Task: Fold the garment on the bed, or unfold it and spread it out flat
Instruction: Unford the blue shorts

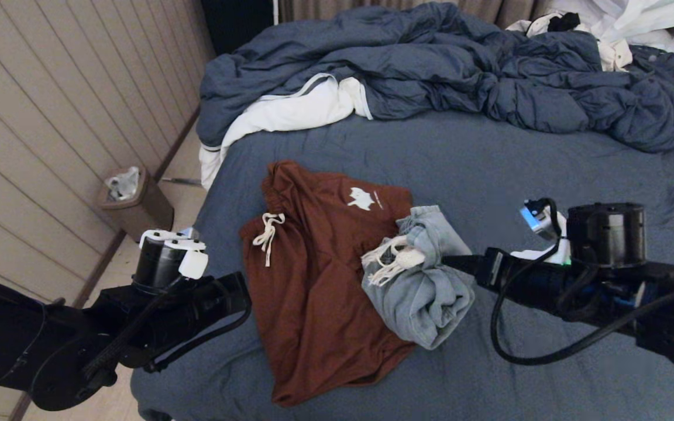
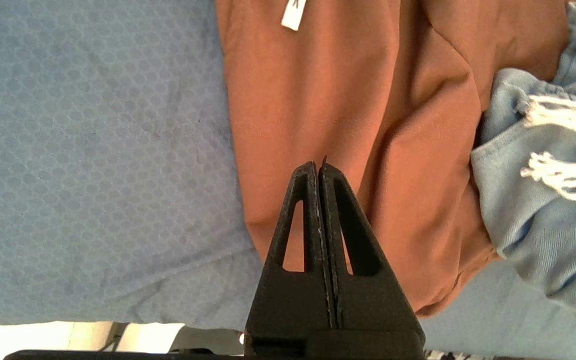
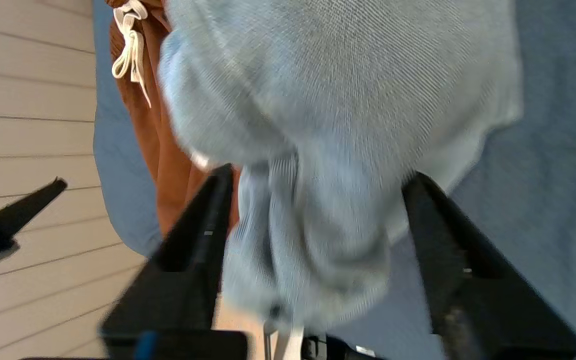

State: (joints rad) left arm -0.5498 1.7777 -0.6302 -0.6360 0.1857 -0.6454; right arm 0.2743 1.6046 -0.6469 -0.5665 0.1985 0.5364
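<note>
The right tool is wide apart around the blue shorts mid-frame, the left tool is closed, so the bundle could flop onto the red shorts.

The bed is wide and has a dark blue sheet on it. The sheet has small wrinkles.

At the far end of the bed lies a big puffy blue duvet, all bunched up. Its white inside shows at one corner, near the bed's left edge. Some white cloth is piled at the far right corner.

In the middle of the sheet lies a pair of rust-brown shorts with a white string and a small white picture. A crumpled light blue garment rests partly on the brown shorts' right side and partly on the sheet.
</note>
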